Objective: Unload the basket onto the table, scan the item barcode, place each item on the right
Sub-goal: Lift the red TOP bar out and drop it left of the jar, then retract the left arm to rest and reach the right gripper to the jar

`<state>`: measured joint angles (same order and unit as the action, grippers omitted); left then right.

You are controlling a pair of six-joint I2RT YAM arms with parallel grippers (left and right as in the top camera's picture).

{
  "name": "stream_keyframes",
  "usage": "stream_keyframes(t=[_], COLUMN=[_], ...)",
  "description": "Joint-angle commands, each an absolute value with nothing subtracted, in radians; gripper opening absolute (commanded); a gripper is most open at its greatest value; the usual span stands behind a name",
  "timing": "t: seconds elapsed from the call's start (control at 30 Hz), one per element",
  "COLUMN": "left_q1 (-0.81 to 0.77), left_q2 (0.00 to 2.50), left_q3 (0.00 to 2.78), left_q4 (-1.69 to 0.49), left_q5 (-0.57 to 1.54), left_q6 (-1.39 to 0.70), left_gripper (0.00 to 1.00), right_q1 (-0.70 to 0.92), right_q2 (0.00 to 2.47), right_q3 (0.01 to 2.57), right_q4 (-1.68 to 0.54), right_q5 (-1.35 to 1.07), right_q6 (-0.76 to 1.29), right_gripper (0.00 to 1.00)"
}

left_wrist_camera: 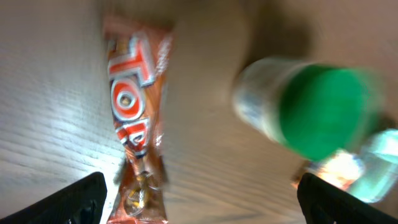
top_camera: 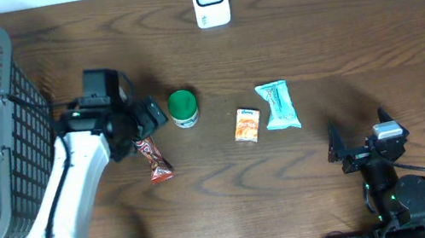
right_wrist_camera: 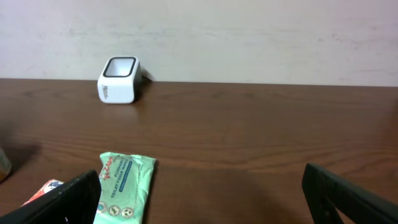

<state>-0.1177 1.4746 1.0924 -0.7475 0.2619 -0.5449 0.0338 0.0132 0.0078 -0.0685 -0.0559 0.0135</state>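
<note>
Jaws of the left gripper (left_wrist_camera: 199, 202) stand fully apart and hold nothing. The snack bar (left_wrist_camera: 132, 118), judged to be the item to scan, lies flat on the tabletop (left_wrist_camera: 56, 124) below them, nearer 1 jaw than the other and touching neither. It should be light, soft and crinkly, with a slick film wrapper: grip across its narrow width at mid-length, not by the crimped ends. A green-lidded jar (left_wrist_camera: 311, 109) stands toward the other jaw. Jaws of the right gripper (right_wrist_camera: 199, 193) are likewise wide and empty, with the scanner (right_wrist_camera: 118, 79) well ahead of them.

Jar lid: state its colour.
The jar lid is green; the overhead view shows it best.
</note>
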Motion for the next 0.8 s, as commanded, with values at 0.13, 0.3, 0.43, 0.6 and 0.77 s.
stream_keyframes(t=[0.13, 0.3, 0.43, 0.6, 0.77], left_q1=[-0.112, -0.112, -0.112, -0.112, -0.112], left_q2=[1.247, 1.121, 1.106, 1.092, 0.991], left_q3=[1.253, 1.261, 1.261, 1.261, 1.261], left_q4=[-0.779, -0.68, -0.717, -0.743, -0.634], left_q5=[0.005, -0.039, -0.039, -0.108, -0.126], left_q6=[-0.489, -0.468, -0.467, -0.469, -0.467], left_gripper=[0.98, 0.98, 0.98, 0.98, 0.98], right_q1=[0.04, 0.04, 0.04, 0.04, 0.04], right_q2=[0.014, 0.014, 0.014, 0.014, 0.014], right_q3=[0.006, 0.006, 0.006, 0.006, 0.042], right_q4=[-0.071, -0.071, -0.062, -0.008, -0.019], right_q5=[-0.055, -0.055, 0.001, -0.152, -0.383], right_q6=[0.01, 0.01, -0.008, 0.118, 0.269], right_gripper=[0.99, 0.99, 0.99, 0.99, 0.99])
